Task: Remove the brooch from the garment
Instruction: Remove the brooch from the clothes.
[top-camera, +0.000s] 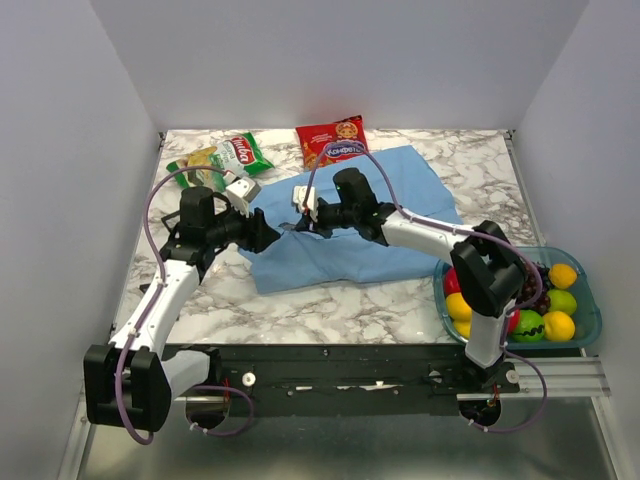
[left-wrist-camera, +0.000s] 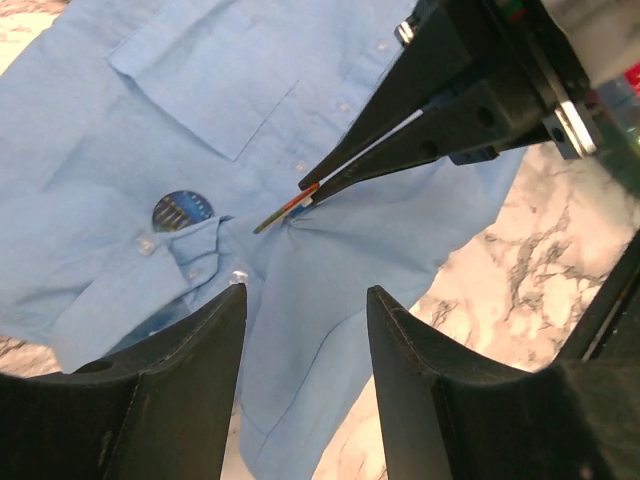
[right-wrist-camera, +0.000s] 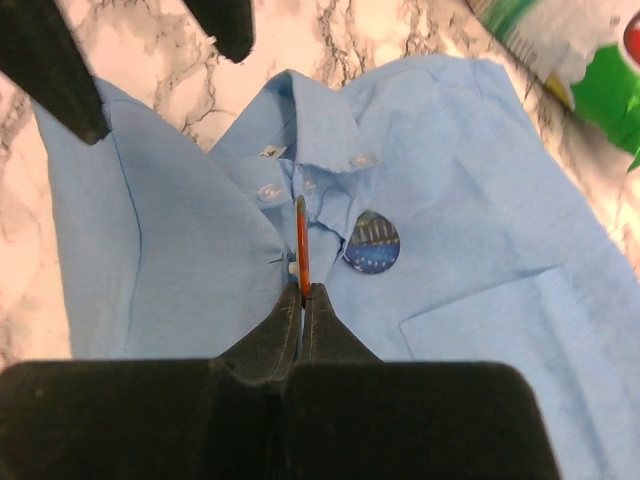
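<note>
— Under the left claw (left-wrist-camera: 305, 300), anything held?
— Nothing; its fingers stand apart above the shirt (left-wrist-camera: 200, 80). Just beyond, the brooch (left-wrist-camera: 182, 210) sits pinned beside the buttons (left-wrist-camera: 146, 245): light, stiff, likely slick, best pinched by its rim.
— And the right claw (left-wrist-camera: 315, 185)?
— Farther off, closed on another brooch, seen edge-on, its rim against the shirt.

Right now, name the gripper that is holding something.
The right gripper, shut on a brooch seen edge-on; the left gripper stands open and empty over the shirt.
</note>
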